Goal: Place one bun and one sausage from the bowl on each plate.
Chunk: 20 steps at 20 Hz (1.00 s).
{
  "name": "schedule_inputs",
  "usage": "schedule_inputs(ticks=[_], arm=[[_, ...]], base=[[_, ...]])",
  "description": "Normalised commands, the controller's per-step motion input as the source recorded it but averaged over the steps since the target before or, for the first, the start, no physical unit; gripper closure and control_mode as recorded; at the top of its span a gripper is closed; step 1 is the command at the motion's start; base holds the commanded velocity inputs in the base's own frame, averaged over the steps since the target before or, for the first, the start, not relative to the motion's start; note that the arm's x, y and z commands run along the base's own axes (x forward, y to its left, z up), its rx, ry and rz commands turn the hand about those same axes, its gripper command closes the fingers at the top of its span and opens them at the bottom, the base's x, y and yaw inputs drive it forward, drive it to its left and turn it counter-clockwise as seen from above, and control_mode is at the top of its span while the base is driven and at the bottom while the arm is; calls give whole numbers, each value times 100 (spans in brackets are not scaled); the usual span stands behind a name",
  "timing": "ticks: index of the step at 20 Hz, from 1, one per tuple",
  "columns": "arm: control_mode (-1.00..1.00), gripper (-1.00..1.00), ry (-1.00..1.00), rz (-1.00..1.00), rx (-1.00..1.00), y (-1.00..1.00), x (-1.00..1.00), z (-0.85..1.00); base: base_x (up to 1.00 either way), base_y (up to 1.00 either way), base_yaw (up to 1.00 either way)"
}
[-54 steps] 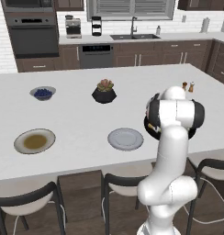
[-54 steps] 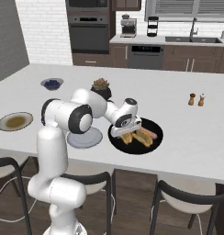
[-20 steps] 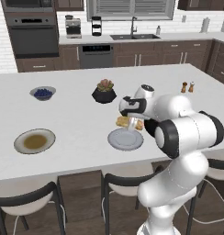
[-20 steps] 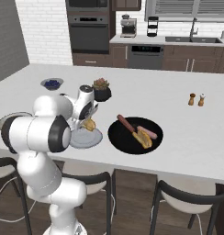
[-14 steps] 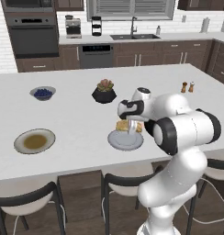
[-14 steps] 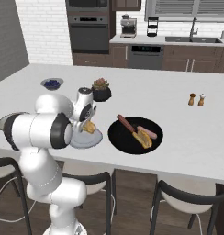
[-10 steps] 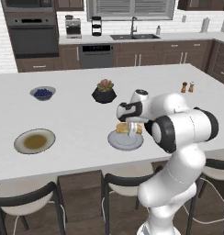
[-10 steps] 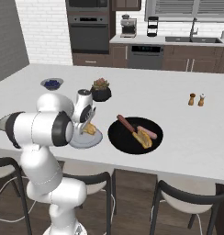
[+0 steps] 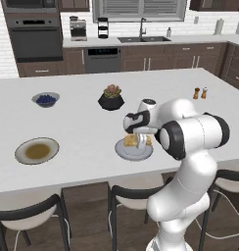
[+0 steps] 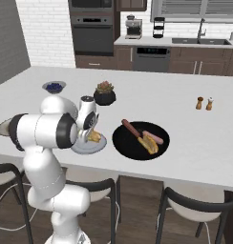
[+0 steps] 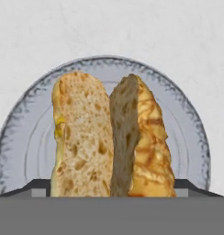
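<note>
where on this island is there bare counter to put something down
Bare counter lies between the berry bowl and the olive-centred plate, and again between the black bowl and the salt and pepper shakers. It is crowded around the grey plate, where the gripper holds a bun beside the plant pot.

Home kitchen: wall oven [image 9: 34, 41], sink [image 9: 142, 38], island counter [image 9: 82, 127], stools [image 10: 197, 209].

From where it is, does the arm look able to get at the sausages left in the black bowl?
Probably yes: the sausage lies uncovered in the black bowl beside the grey plate, though the pincer is occupied with a bun.
</note>
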Motion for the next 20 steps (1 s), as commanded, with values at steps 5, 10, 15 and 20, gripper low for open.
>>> schedule_inputs(ticks=[5,10,15,20], arm=[[-100,100,0,2,-1,0,9,-18],[-100,-100,0,3,-1,5,7,-11],[-100,-100,0,4,-1,15,11,-11],[-100,-100,-1,1,0,-1,4,1]], base=[[0,0,0],[0,0,0],[0,0,0],[0,0,0]])
